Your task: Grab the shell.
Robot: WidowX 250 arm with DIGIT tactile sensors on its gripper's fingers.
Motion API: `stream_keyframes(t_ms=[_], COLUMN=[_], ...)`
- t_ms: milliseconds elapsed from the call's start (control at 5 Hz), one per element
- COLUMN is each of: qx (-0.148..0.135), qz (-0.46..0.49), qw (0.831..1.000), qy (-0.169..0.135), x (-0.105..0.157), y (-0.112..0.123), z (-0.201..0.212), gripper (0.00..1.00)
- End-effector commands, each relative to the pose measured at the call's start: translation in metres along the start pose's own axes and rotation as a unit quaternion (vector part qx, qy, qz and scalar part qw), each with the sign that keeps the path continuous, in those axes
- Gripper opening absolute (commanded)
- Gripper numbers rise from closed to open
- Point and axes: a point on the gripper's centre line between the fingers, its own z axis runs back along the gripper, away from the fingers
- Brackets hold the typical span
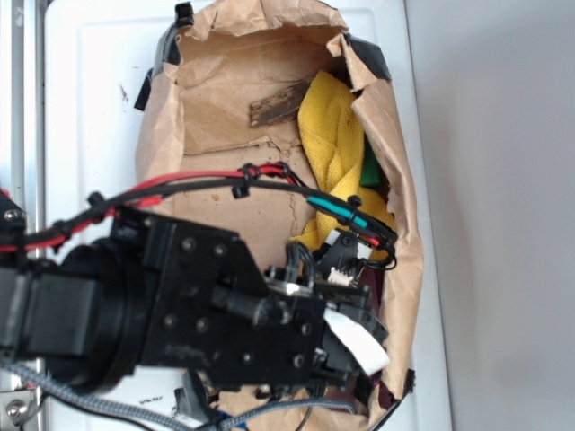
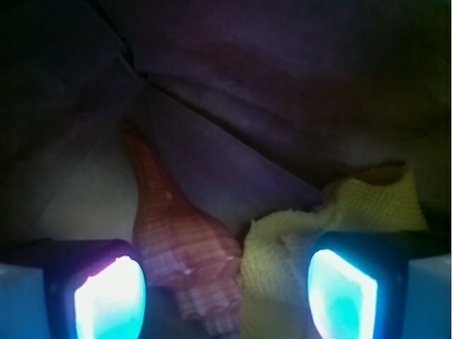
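The ridged, orange-brown shell (tip pointing away) lay between the spread fingers of the gripper.

One shell shows, seen in the wrist view only. There is one yellow cloth, one dark flat wood piece, and one brown paper bag holding them. One pincer appears, with two glowing fingertips. One green item peeks beside the cloth.
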Motion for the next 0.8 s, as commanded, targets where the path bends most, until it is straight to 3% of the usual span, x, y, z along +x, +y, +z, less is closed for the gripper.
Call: stream_keyframes(t_ms=[0,400,600], qx=[0.019,0.014,0.015], qz=[-0.050,-0.061,-0.065], qw=[0.999,0.998,0.998], qy=[-0.010,0.004,-0.015], x=[0.009,0.003,-0.012], y=[-0.032,-0.038,-0.040], z=[-0.014,-0.024,-0.011], gripper=[1.00,1.00,1.00])
